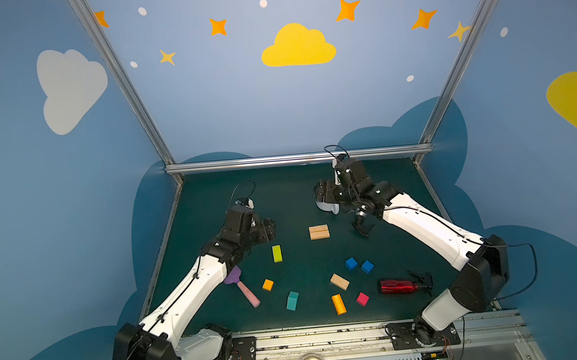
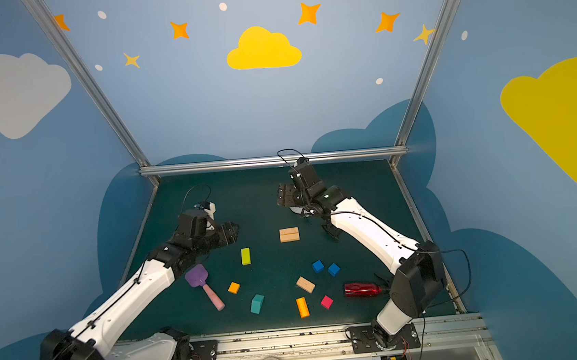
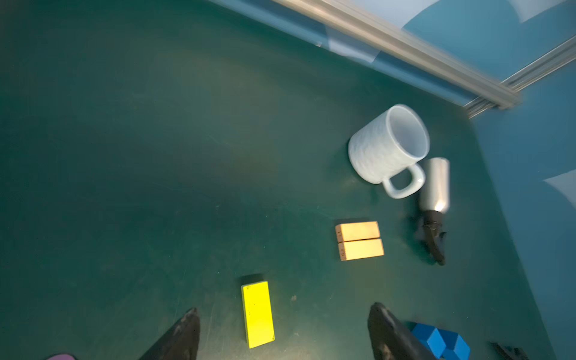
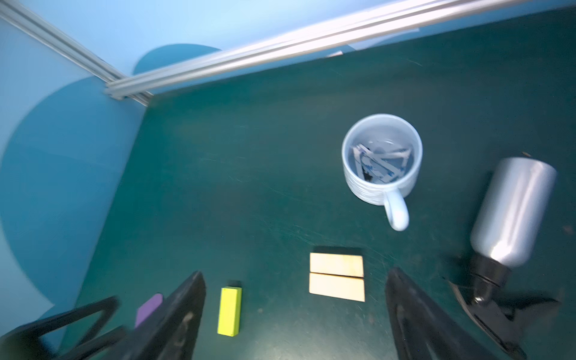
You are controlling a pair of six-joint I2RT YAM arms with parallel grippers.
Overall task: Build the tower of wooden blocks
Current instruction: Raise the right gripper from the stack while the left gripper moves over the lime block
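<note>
The wood blocks (image 1: 340,282) are lying loose and flat on the green tabletop (image 1: 231,200). Two tan bars (image 1: 319,232) are sitting side by side, touching, at mid-frame in both top views, with the yellow-green bar (image 1: 277,253) to their lower left. The blue cubes (image 1: 350,263), orange bar (image 1: 339,304), pink cube (image 1: 362,299), teal piece (image 1: 292,301) and orange cube (image 1: 267,285) are lying apart lower down. The left gripper (image 1: 269,229) is hovering left of centre, jaws wide and empty. The right gripper (image 1: 322,192) is hanging by the white mug (image 1: 327,206), jaws wide and empty
</note>
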